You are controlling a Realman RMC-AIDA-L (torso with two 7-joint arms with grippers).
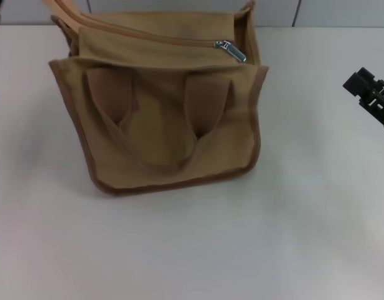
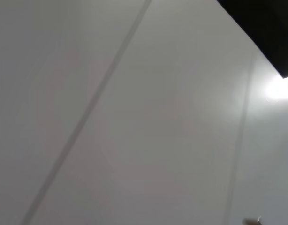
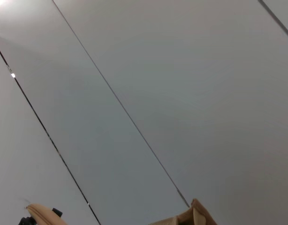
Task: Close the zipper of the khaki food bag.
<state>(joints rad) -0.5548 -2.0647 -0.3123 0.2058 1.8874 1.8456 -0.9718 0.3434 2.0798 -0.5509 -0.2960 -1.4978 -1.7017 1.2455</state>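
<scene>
1. The khaki food bag [image 1: 161,125] stands on the white tabletop [image 1: 192,250], left of centre in the head view; its front face, edged in darker brown trim, leans toward the camera; well apart from it, off to the right, is the right end effector [image 1: 370,94].
2. One looped fabric handle shows; it hangs down flat against the front panel; the zipper strip's end rises at the bag's back left corner.
3. The zipper [image 1: 173,39] runs along the bag's top; its silver pull tab [image 1: 231,50] lies at the right end of the line, near the bag's right corner.
4. The right end effector shows only as a dark shape at the right edge of the head view, above the tabletop and touching nothing; whether its fingers are spread or closed I cannot tell.
5. The left end effector shows at the lower left of the right wrist view; the left wrist view gives only pale panelled wall [image 2: 134,117] and a dark corner.
6. The right wrist view shows pale wall panels with thin seams; a tan corner of the bag [image 3: 193,216] pokes in at the lower edge.
</scene>
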